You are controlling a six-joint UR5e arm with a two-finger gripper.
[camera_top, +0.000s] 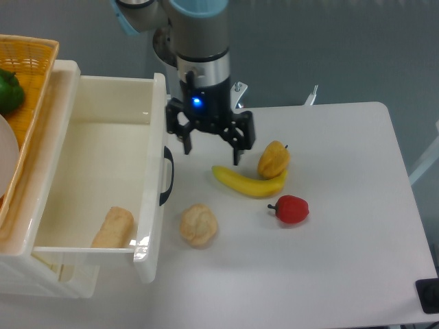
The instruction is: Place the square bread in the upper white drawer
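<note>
The upper white drawer stands pulled open at the left, with its curved black handle on the front. The square bread, a pale-tan block with a browner crust, lies inside the drawer at its front right corner, against the front wall. My gripper hangs just right of the drawer's front, above the table and apart from the bread. Its jaws are spread and nothing is between them.
A round cream bun lies just right of the drawer front. A banana, a yellow-orange pointed fruit and a red fruit lie right of the gripper. A woven yellow basket holding a green vegetable sits at far left.
</note>
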